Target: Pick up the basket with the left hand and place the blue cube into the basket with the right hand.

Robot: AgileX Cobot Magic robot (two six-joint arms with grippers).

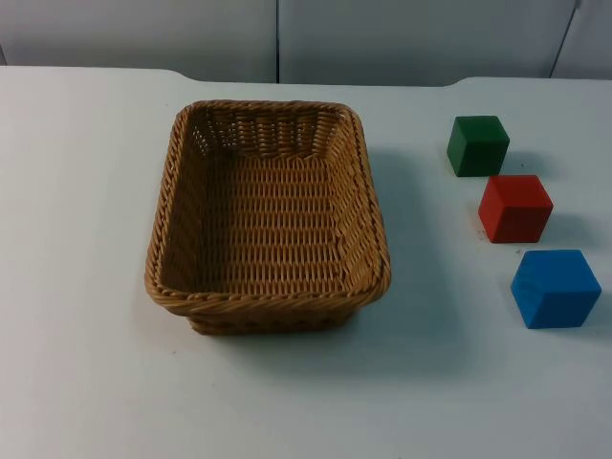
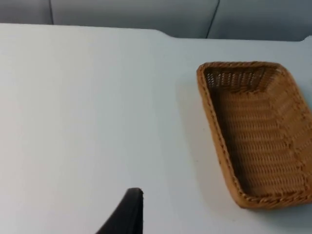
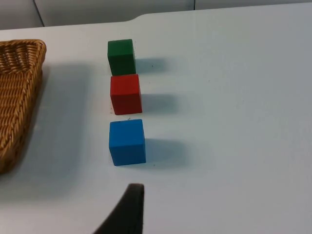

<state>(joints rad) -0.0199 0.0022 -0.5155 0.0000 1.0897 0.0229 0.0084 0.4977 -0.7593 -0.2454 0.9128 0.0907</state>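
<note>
Nothing grasped yet, so we take the step in hand as the left tool's (image 2: 127, 214) approach to the basket (image 1: 268, 218). One black fingertip of it stands over bare desk, well to the side of the basket, and we cannot tell if that tool is spread or pressed together. The basket sits flat on the white desk (image 1: 86, 287), empty, its woven rim thick and rolled. To do this well, we judge the left tool should come in over the near long side rim, straddle the rim wall with one finger inside and one outside, pinch firm, then lift level so the basket doesn't tip. Wicker probably gives a little, so a shallow nip could slip. The right tool (image 3: 129, 212) waits just short of the blue cube (image 1: 556, 288), one fingertip showing, and here too we cannot tell spread or pressed together. Blue cube sits on the desk right of the basket, nearest us in a row with the red cube (image 1: 515, 207) and green cube (image 1: 477, 145); cubes are near each other but apart, so the later grab should avoid nudging the red one. Desk is plain white, matte, ending at a grey partition wall (image 1: 382, 38) with vertical seams.
</note>
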